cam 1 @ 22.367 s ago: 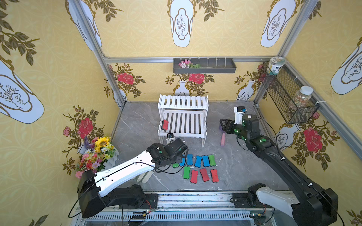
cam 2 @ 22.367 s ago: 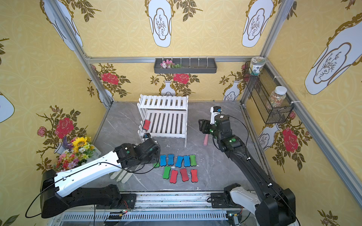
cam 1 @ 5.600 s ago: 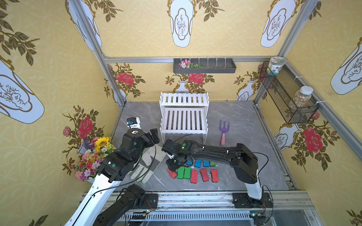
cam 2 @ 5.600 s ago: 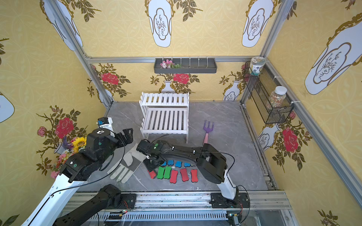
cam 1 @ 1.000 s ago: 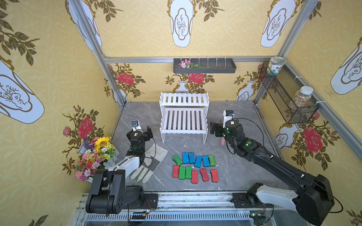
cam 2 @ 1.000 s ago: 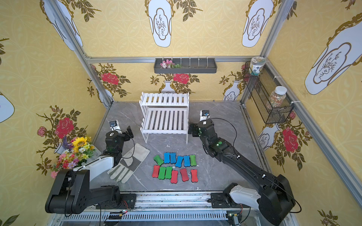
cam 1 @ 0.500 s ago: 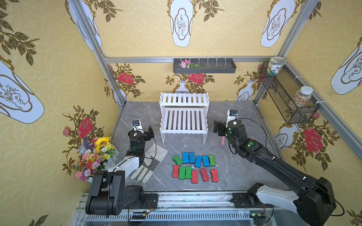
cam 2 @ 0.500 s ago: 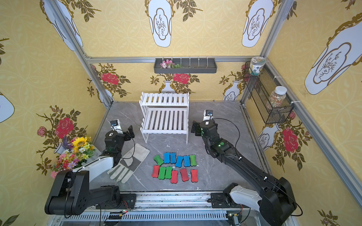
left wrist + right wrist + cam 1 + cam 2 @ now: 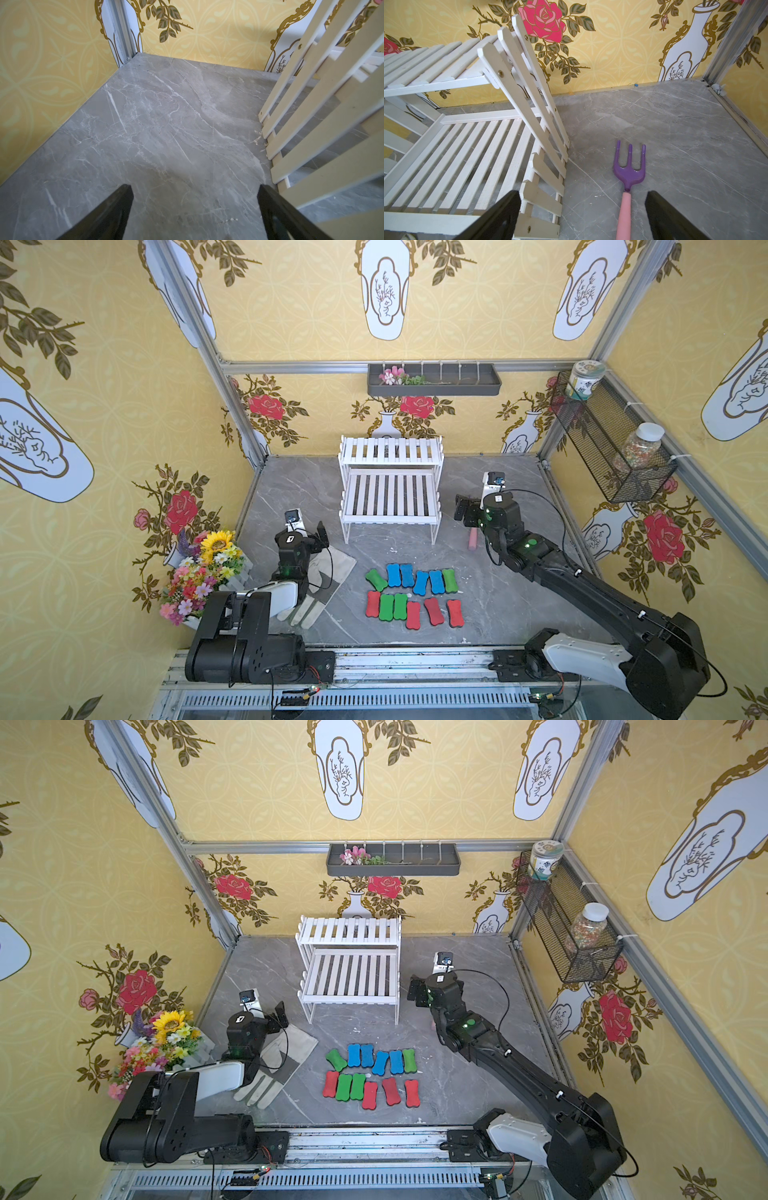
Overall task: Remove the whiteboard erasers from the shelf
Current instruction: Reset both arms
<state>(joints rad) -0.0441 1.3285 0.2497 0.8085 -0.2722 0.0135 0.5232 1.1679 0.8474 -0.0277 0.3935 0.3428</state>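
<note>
All twelve whiteboard erasers (image 9: 420,583) are lying in two rows on the counter (image 9: 498,605), out in front of the shelf (image 9: 388,516) and not touching it. The left end effector (image 9: 195,187) is hanging wide open beside the shelf's left side. The right end effector (image 9: 581,195) is gaping wide too, above the garden fork (image 9: 629,172), and neither is gripping anything.

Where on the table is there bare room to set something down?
Bare table runs between the shelf and the left wall, back to the corner. Another free patch lies beyond the fork, toward the back right corner. Both shelf tiers are empty. Crowded: in front of the shelf, erasers in two rows with the glove beside them.
</note>
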